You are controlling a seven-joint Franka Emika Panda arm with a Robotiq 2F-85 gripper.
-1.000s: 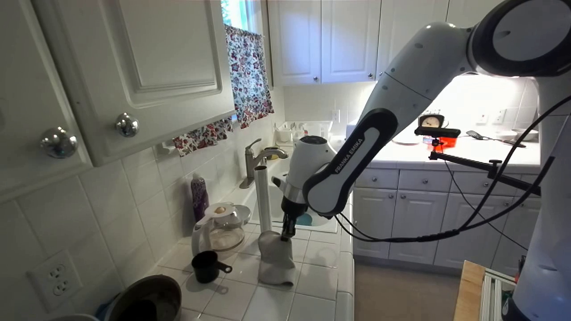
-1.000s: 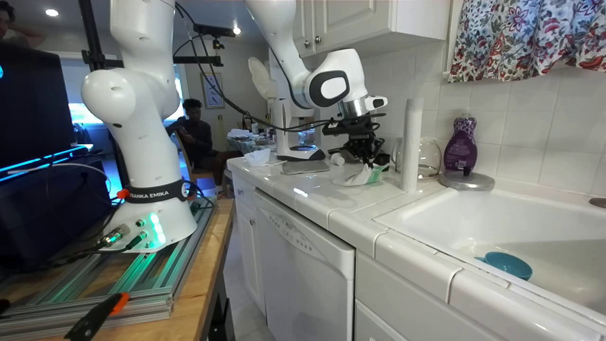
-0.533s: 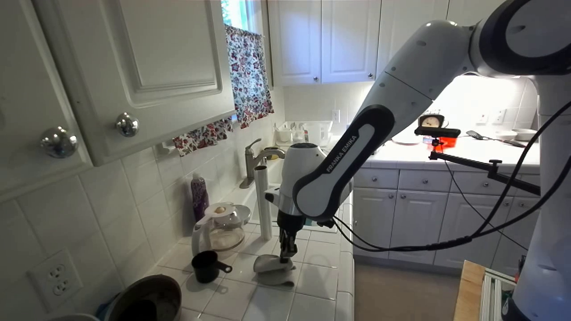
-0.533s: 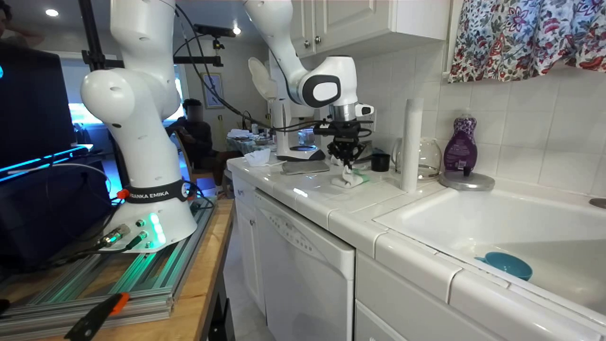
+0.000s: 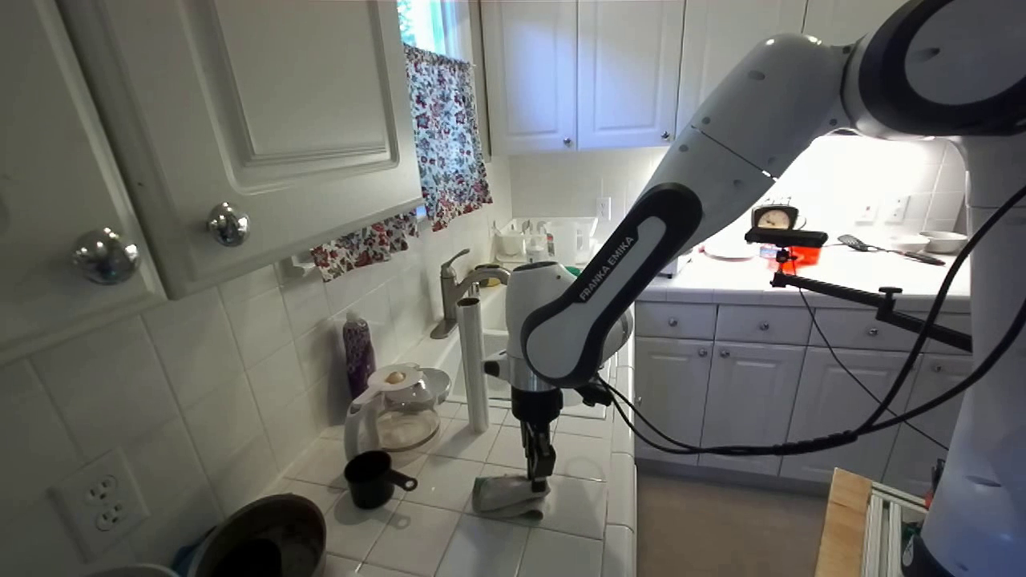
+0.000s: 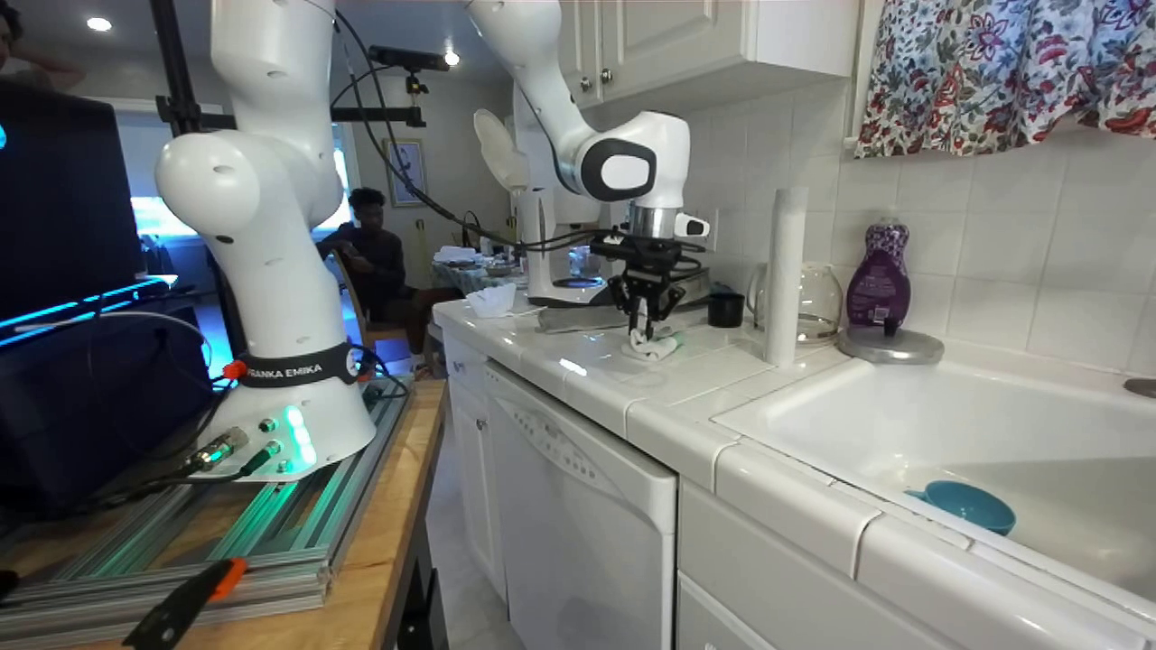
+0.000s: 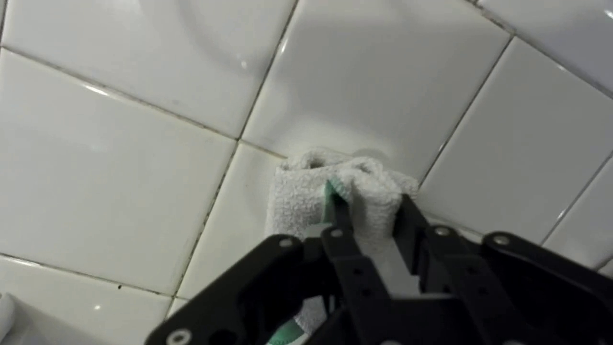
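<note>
While my hand (image 7: 373, 203) stands part-spread astride its fold, one white-and-green terry cloth (image 7: 293, 201) lies bunched on the white-tiled worktop (image 7: 115, 177) | handling: any upward withdrawal I'd make plumb and slow, lest terry loops snag.

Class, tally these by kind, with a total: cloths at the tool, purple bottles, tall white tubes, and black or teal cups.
Cloth at the tool: 1
Bottle: 1
Tube: 1
Black cup and teal cup: 2
Total: 5
</note>
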